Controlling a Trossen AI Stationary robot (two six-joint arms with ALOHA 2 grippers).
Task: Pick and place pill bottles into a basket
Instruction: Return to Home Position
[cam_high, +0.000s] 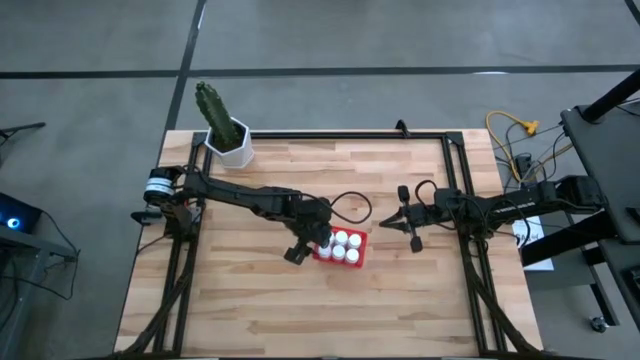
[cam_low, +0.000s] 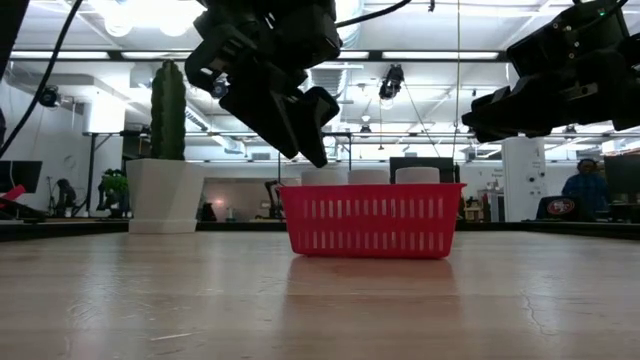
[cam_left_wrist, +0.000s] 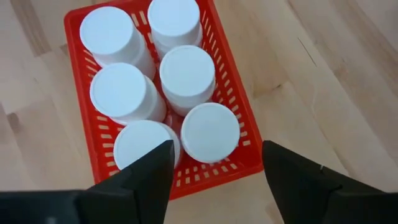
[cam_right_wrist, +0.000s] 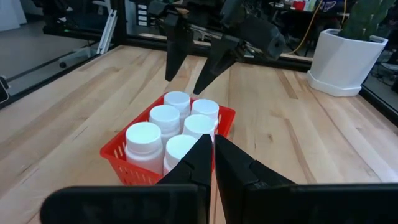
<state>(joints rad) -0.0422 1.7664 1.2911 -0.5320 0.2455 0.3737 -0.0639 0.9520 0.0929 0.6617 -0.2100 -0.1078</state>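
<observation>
Your left claw (cam_left_wrist: 214, 158) hangs open and empty just above the basket (cam_low: 370, 215), tilted down at it. All 6 pill bottles (cam_left_wrist: 186, 71) stand upright inside. Your right claw (cam_right_wrist: 213, 146), pinched closed on nothing, sits beside the basket.

The table (cam_high: 260, 300) is pale wood laid in planks, matt, with visible grain. The basket (cam_low: 370, 215) is red plastic, its slotted walls smooth with a slight sheen. The pill bottles (cam_left_wrist: 186, 68) are white plastic with smooth, matt caps. The left gripper (cam_left_wrist: 217, 149) has fingers (cam_left_wrist: 140, 183) of dark matt plastic, and the right gripper (cam_right_wrist: 213, 146) looks the same. The pot (cam_right_wrist: 342, 59) is white, smooth and faintly glossy. The frame (cam_high: 330, 135) round the table looks like black metal.
</observation>
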